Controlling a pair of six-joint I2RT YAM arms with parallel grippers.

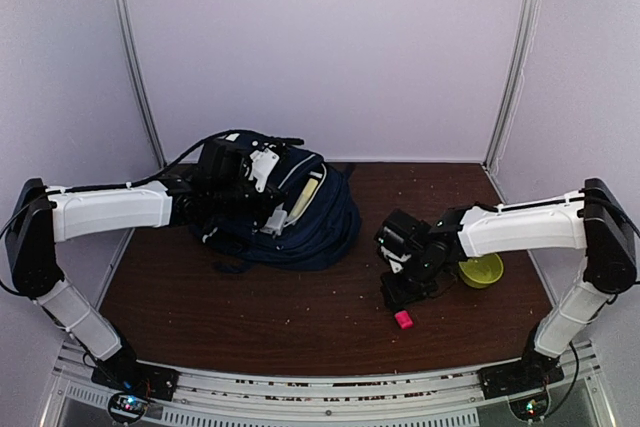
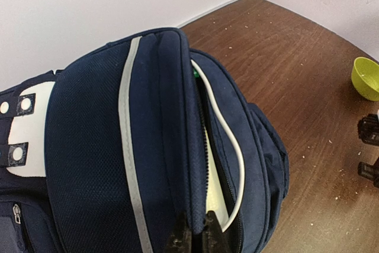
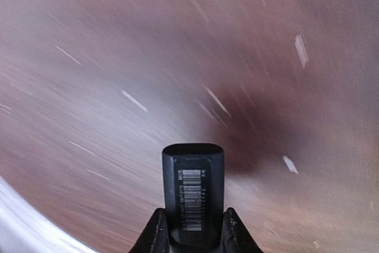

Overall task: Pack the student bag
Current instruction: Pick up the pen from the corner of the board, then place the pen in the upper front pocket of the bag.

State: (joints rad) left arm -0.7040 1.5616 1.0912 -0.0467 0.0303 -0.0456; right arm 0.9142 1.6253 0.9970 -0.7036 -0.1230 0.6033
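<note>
"While the left arm reaches across the student bag (image 1: 320, 222), where does that bag sit?"

"At the back left of the table (image 1: 250, 317), slumped on the wood near the rear wall. Its top compartment gapes, and a pale flat thing (image 2: 212, 176) shows inside."

"And the left gripper (image 2: 195, 236)?"

"Clenched on the navy rim of that opening. The wrist view shows the fabric pinched between its two fingers (image 2: 177, 240)."

"What about the right gripper (image 3: 193, 214)?"

"It grasps a black block (image 3: 193, 176) with a barcode label, one finger against each side. That view is streaked with blur, so I make out only brown tabletop beyond the block."

"Where is it from above?"

"To the right of the bag and well apart from it, pointing down at the wood. A small pink part of the block it holds shows just on its near side. A yellow-green bowl (image 1: 481, 270) stands just to its right, beside the arm."
</note>
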